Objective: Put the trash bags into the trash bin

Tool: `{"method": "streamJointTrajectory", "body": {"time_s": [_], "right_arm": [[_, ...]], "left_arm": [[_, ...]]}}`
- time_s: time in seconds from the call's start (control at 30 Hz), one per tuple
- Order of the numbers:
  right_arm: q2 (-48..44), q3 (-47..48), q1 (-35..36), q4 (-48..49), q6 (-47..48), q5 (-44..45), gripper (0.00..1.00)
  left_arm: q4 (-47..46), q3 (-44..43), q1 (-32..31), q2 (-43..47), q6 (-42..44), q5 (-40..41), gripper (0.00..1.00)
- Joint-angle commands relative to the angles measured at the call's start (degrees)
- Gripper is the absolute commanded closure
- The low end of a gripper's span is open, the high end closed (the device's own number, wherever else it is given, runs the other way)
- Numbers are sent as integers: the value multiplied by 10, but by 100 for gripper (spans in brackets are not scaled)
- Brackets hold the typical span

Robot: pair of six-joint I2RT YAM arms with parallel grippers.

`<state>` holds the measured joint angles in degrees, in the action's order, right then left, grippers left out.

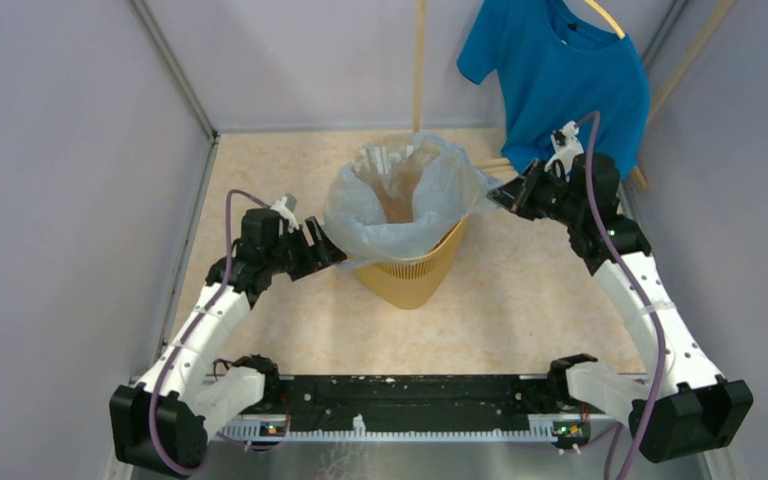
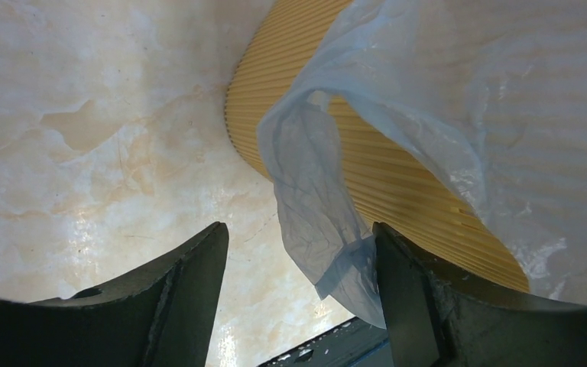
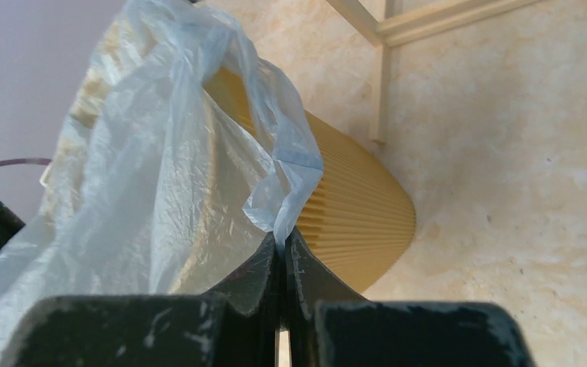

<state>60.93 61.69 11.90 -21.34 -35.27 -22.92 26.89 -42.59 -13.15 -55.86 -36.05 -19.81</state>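
Left gripper (image 2: 299, 229): dark fingers spread wide, gripping nothing; a crumpled fold of film hangs between them.
Bin: tall yellow-orange trash bin (image 1: 410, 280) of finely ribbed plastic, mid-table, with bare marbled beige tabletop (image 1: 530, 290) all round.
Bag: thin, crinkly, pale blue translucent trash bag (image 1: 360, 215), mouth open, lining the bin and draped over its rim.
Right gripper (image 3: 281, 246): fingers closed, pinching the bag's stretched edge.
Back: bright blue cloth T-shirt (image 1: 570, 80), hanging.

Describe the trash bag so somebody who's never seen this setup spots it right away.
Find the beige marbled table; near its middle stands a yellow-orange ribbed bin. The trash bag is the crinkly film draped over that bin's rim. It is pale and see-through, unlike the solid bright blue T-shirt hanging behind.
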Motion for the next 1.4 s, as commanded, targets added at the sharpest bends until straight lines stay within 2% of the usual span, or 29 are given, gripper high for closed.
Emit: {"method": "streamJointTrajectory", "body": {"time_s": [0.0,0.33,0.67,0.9,1.2,1.37], "right_arm": [[-33,-21,3,-28,38,41,100],[-29,-66,3,-15,60,51,100],[12,-114,2,27,73,76,100],[16,-121,3,47,65,31,100],[41,-210,3,105,57,30,100],[68,-228,6,136,50,9,100]], "left_arm": [[-26,11,2,-13,0,-10,26],[-46,27,2,-25,-2,-18,35],[-30,32,2,-8,3,-7,36],[-45,51,2,-20,-1,-9,41],[-52,67,2,-25,-7,-13,45],[-61,81,2,-32,-13,-15,47]]}}
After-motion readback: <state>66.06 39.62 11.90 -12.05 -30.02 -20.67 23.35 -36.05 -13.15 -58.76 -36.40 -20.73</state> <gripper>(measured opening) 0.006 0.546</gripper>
